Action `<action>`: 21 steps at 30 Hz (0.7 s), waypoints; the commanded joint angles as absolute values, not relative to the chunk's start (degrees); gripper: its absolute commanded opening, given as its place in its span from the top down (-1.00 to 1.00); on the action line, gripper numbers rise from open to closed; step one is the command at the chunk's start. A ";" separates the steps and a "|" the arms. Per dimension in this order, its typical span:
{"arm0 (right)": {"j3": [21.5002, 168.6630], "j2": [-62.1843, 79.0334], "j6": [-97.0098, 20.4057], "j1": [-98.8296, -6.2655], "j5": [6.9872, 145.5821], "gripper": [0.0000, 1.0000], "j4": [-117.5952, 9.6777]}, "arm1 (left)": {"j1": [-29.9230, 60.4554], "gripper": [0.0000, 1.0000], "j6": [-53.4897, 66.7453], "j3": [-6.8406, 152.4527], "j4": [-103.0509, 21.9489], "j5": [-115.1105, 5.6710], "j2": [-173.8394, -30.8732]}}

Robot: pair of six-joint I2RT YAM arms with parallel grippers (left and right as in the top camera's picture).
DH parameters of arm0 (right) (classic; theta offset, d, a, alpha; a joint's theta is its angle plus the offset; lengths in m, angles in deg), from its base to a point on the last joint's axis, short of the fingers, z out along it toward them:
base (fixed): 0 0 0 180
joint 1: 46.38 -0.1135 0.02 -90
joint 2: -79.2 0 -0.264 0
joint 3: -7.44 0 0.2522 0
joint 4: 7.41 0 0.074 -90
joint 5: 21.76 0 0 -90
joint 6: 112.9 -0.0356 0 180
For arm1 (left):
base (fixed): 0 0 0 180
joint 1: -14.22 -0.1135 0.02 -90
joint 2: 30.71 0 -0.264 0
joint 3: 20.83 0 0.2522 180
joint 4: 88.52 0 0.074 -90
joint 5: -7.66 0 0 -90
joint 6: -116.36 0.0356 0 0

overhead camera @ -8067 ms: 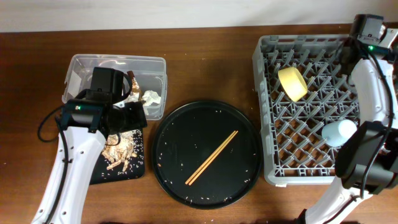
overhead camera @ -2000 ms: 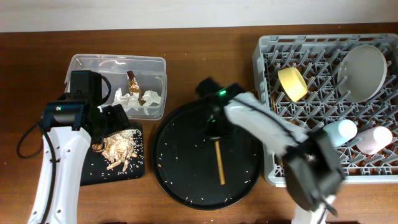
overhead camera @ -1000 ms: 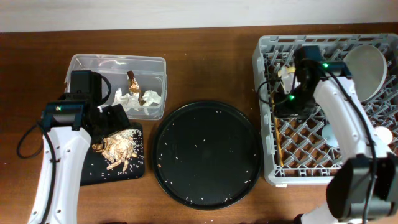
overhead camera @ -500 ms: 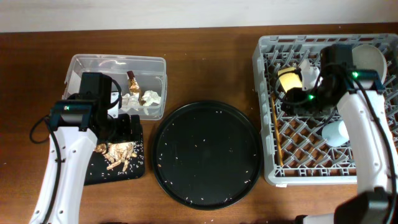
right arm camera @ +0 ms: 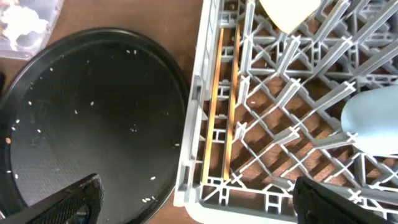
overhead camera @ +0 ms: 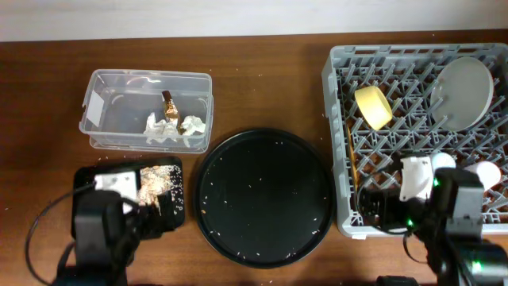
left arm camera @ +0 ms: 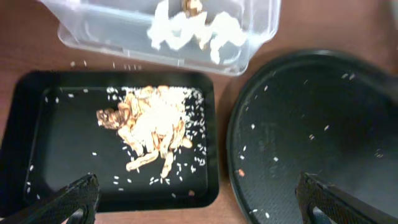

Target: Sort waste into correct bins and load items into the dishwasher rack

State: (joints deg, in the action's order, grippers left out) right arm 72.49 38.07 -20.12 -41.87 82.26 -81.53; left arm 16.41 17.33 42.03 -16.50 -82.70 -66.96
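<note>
The grey dishwasher rack (overhead camera: 340, 151) holds the pale plate (overhead camera: 465, 91), the yellow bowl (overhead camera: 373, 106), the light blue cup (overhead camera: 441, 162), the pink cup (overhead camera: 486, 173) and the chopsticks (right arm camera: 224, 106), which lie along its left side. White tissues (overhead camera: 171, 127) and a gold wrapper (overhead camera: 168, 103) sit in the clear tub (overhead camera: 111, 87). Food scraps with rice (left arm camera: 149, 127) lie in the flat black tray (left arm camera: 56, 137). My left gripper (left arm camera: 199, 202) hangs open above that tray's front edge. My right gripper (right arm camera: 199, 205) is open over the rack's front left corner, holding nothing.
The large round black tray (overhead camera: 263, 196) sits between the bins and the rack, dotted with rice grains. Both arms are drawn back at the table's front edge, left (overhead camera: 99, 234) and right (overhead camera: 452, 226). Brown tabletop shows around everything.
My right gripper has opened and pulled back to the front, leaving the chopsticks lying in the rack. The left arm has also drawn back toward the front edge.
</note>
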 commanded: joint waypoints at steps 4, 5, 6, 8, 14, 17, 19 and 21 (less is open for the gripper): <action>71.99 39.08 -20.34 -41.85 81.72 -0.97 -81.99 | 16.46 -0.99 16.61 40.76 -16.80 -82.08 -59.16; 71.99 38.84 -20.36 -41.85 81.74 -0.97 -81.99 | 16.46 -0.99 16.61 40.74 -16.80 -82.06 -59.22; 71.99 38.69 -20.36 -41.85 81.72 -0.97 -81.99 | 16.46 -0.99 16.61 40.74 -16.80 -82.08 -59.22; 71.99 38.38 -20.36 -41.85 81.72 -0.97 -81.99 | 16.46 -0.99 16.61 40.74 -16.80 -82.08 -59.22; 71.99 36.92 -20.34 -42.72 81.32 -0.97 -81.95 | 16.46 -0.99 16.61 40.74 -16.80 -82.08 -59.22; 71.68 37.51 -20.34 -42.90 81.13 -0.97 -81.92 | 16.46 -0.99 16.61 40.74 -16.80 -82.08 -59.22; 71.33 39.12 -19.85 -43.55 80.16 -0.97 -81.79 | 16.46 -0.99 16.61 40.74 -16.80 -82.08 -59.22; 70.46 42.95 -19.85 -44.03 78.00 -0.97 -80.66 | 16.46 -0.99 16.61 40.74 -16.80 -82.06 -59.22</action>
State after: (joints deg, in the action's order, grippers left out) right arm 71.60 38.58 -20.03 -43.09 80.93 -82.01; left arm 16.41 17.13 41.18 -16.74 -82.70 -59.35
